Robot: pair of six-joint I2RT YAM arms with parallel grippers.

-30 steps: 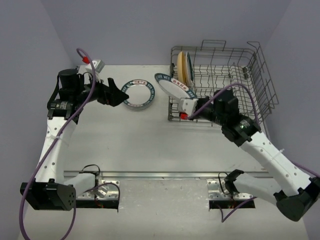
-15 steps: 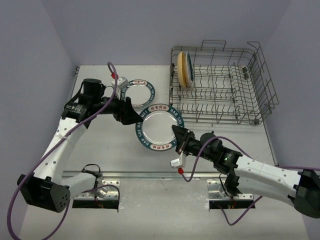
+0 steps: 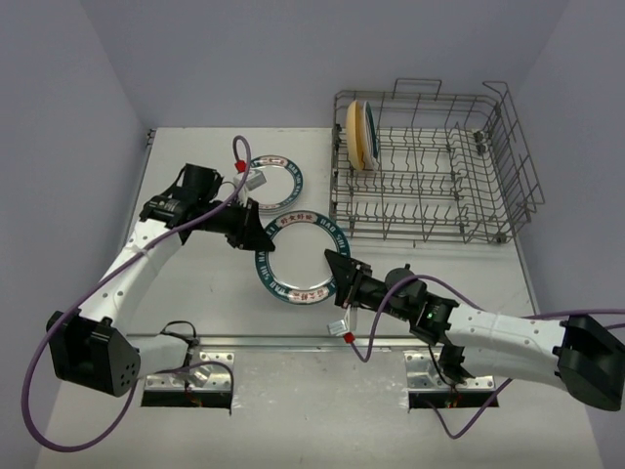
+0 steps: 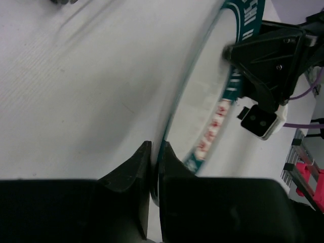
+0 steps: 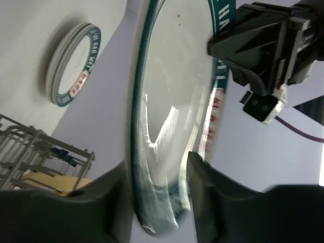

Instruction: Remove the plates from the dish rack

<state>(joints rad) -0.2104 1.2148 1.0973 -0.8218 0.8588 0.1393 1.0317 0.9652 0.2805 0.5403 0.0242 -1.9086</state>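
A white plate with a teal rim and red characters (image 3: 298,258) hangs tilted over the table's middle, between both arms. My left gripper (image 3: 259,234) is shut on its left rim; the left wrist view shows both fingers pressed against the thin edge of the plate (image 4: 207,101). My right gripper (image 3: 338,265) stands at the opposite rim, its jaws parted around the plate's edge (image 5: 172,76) with slack. A stack of teal-rimmed plates (image 3: 270,183) lies flat on the table. The grey wire dish rack (image 3: 439,195) holds a tan plate (image 3: 353,135) upright with a teal-rimmed one (image 3: 368,131) behind it.
The rack fills the far right of the table, with tall wire walls and looped handles. The plate stack lies just behind the held plate, close to the left arm's cable. Both arms' bases (image 3: 186,376) sit on a rail at the near edge.
My left gripper has closed on the plate's left rim. My right gripper's jaws have parted a little at the other rim. The plate has shifted slightly left and toward the near edge.
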